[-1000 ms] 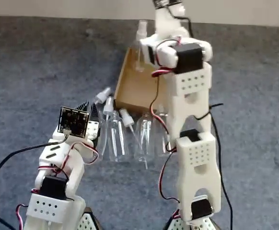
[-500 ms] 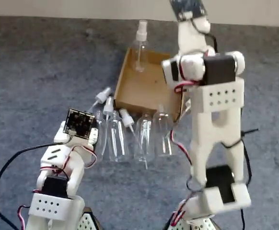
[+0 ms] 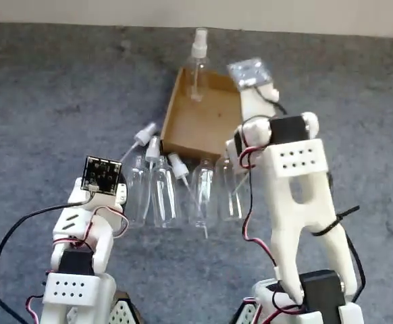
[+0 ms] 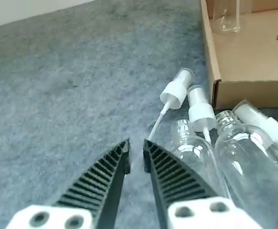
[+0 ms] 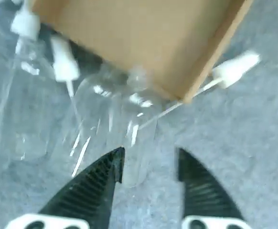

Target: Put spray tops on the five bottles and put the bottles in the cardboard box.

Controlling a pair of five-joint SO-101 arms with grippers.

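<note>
While the cardboard box [image 3: 186, 131] holds one bottle [image 3: 198, 71], four bottles [image 3: 163, 192] lie outside.

Robot test bench: grey carpeted table [image 3: 48, 81] and two white arms [image 3: 294, 202].

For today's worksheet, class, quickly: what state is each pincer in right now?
Left pincer: slightly open, holding nothing.
Right pincer: partly open, holding nothing.

The bottles [image 3: 164, 196] are clear, their spray tops [image 3: 153, 150] white, the cardboard box [image 3: 203, 128] tan, the carpet [image 3: 48, 101] mottled grey.
</note>
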